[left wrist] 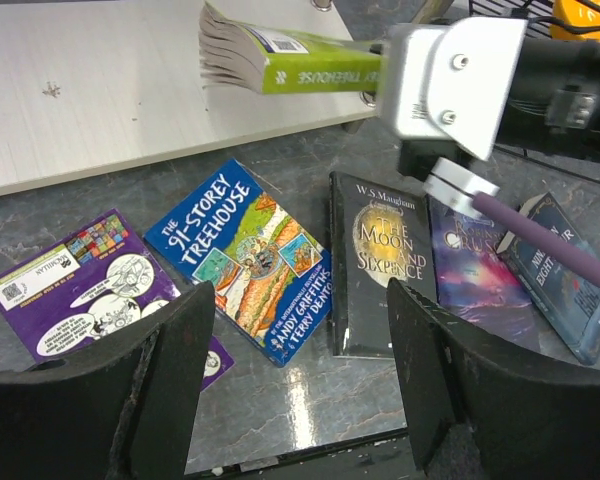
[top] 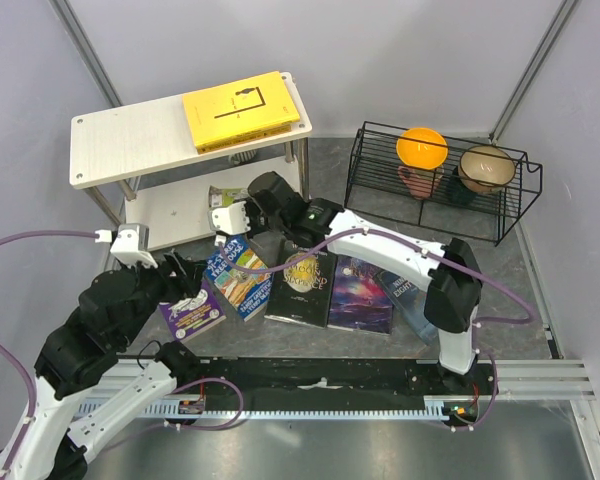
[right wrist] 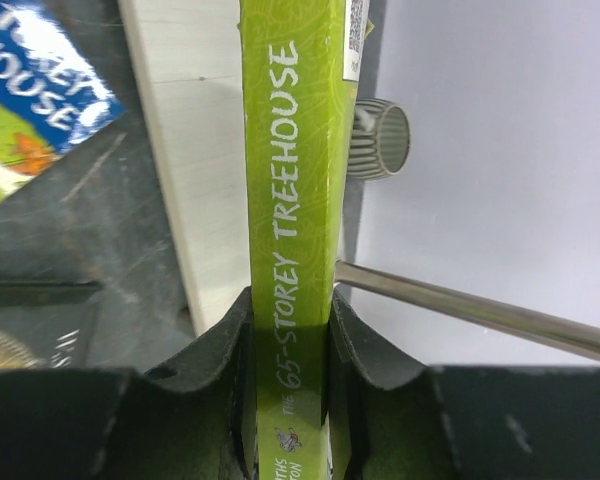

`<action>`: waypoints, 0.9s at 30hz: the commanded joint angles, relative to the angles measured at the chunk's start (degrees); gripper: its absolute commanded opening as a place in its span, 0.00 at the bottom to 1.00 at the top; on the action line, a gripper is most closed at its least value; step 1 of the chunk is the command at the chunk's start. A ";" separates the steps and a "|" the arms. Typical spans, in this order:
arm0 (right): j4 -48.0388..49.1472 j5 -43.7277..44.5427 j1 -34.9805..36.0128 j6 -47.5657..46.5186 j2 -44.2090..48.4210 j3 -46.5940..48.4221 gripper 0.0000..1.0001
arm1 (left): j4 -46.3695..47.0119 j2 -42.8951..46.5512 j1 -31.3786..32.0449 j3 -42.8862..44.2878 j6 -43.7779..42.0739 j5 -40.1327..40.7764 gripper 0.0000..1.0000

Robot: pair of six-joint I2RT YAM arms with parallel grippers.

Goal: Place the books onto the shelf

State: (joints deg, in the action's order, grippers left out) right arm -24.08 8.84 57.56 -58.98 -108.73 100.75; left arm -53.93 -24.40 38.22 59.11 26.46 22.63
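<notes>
the lime-green book (right wrist: 290,180) sat clenched spine-up in the right claw (right wrist: 290,330), its long axis running left from the claw over the shelf's lower board (left wrist: 100,90); the left claw (left wrist: 298,330) hung released, empty.

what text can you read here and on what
"THE 65-STOREY TREEHOUSE": spine of lime-green book in right gripper
"THE 91-STOREY TREEHOUSE": blue book
"W.S. Maugham THE MOON AND SIXPENCE": black-and-gold book
Partly hidden: galaxy book, navy book
Too small: purple book, yellow book
</notes>
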 commanded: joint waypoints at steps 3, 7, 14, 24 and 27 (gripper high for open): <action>20.78 3.03 -1.66 -9.03 -3.50 -2.30 0.00 | 0.32 0.76 0.02 1.18 -1.58 2.42 0.76; 29.34 2.15 -2.80 -10.80 -7.45 -5.91 0.06 | 0.23 0.94 0.02 1.36 -0.62 2.42 0.76; 29.36 -1.98 -5.52 -10.90 -12.82 -6.01 0.55 | 0.32 0.50 0.02 0.39 1.23 1.10 0.76; 15.12 -7.60 -7.20 -7.83 -13.79 -1.79 0.95 | 1.37 -0.64 0.02 -0.31 2.81 -2.68 0.75; 11.60 -10.49 -7.29 -6.50 -13.62 -0.56 0.93 | 1.72 -0.65 0.02 -0.66 3.33 -3.29 0.75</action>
State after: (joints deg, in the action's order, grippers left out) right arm -8.10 3.73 50.37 -68.12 -123.44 96.25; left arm -53.91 -24.21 38.22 58.92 27.81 20.86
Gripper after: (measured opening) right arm 0.942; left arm 0.754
